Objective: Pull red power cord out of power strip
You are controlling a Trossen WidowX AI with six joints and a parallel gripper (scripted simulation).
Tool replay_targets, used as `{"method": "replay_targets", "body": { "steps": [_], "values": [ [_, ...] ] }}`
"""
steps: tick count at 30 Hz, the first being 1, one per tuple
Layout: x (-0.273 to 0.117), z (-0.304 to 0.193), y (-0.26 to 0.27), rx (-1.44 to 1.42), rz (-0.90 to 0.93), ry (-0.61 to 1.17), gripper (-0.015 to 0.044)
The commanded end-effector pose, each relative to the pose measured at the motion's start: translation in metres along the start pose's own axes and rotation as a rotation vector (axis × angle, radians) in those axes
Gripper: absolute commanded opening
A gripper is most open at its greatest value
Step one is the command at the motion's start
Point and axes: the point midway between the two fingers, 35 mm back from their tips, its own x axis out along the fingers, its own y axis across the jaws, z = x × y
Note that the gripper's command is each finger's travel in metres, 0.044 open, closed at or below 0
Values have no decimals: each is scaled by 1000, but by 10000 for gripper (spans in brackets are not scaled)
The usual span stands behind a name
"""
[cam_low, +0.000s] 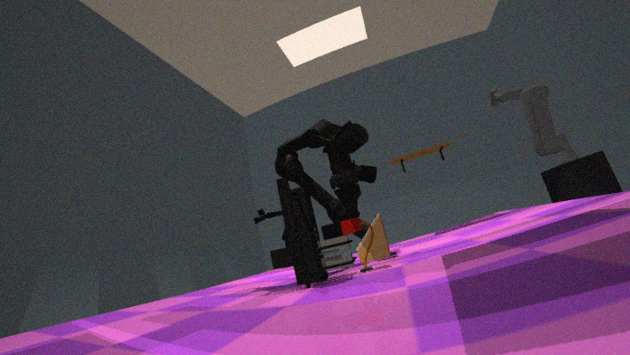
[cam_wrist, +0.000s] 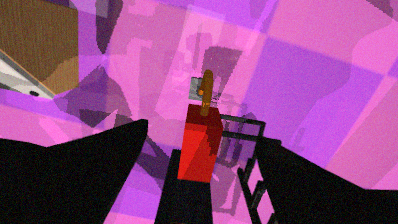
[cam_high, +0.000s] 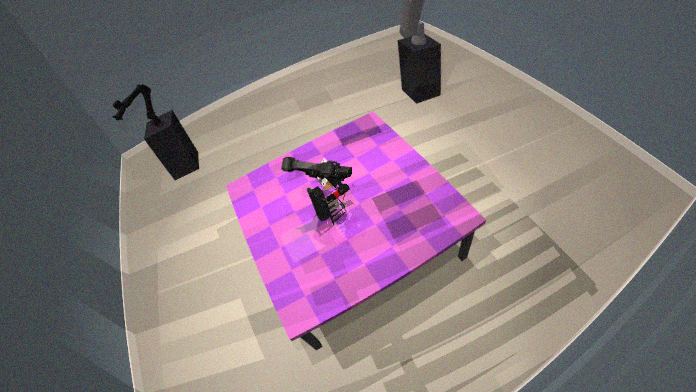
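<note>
The red plug is held up above the table. Its orange-brown cord rises from the plug's far end and bends down to a small grey piece on the table. A black block, perhaps the power strip, meets the plug's near end; whether the plug is seated in it cannot be told. My gripper is open, its black fingers wide apart on either side of the plug, with gaps visible in the wrist view.
A black wire rack stands close by the right finger. A tall black box stands beside the rack. A wooden wedge with a pale face is near the left finger. Two other arms stand on black pedestals beyond the table.
</note>
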Motion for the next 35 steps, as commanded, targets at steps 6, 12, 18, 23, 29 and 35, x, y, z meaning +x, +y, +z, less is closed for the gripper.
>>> {"method": "replay_targets", "body": {
  "steps": [6,12,18,23,29,35],
  "values": [
    [-12,56,0,-1,-3,-5,440],
    [-12,56,0,-1,-3,-5,440],
    [-12,56,0,-1,-3,-5,440],
    [-12,56,0,-1,-3,-5,440],
    [-12,56,0,-1,-3,-5,440],
    [-12,56,0,-1,-3,-5,440]
  ]
}}
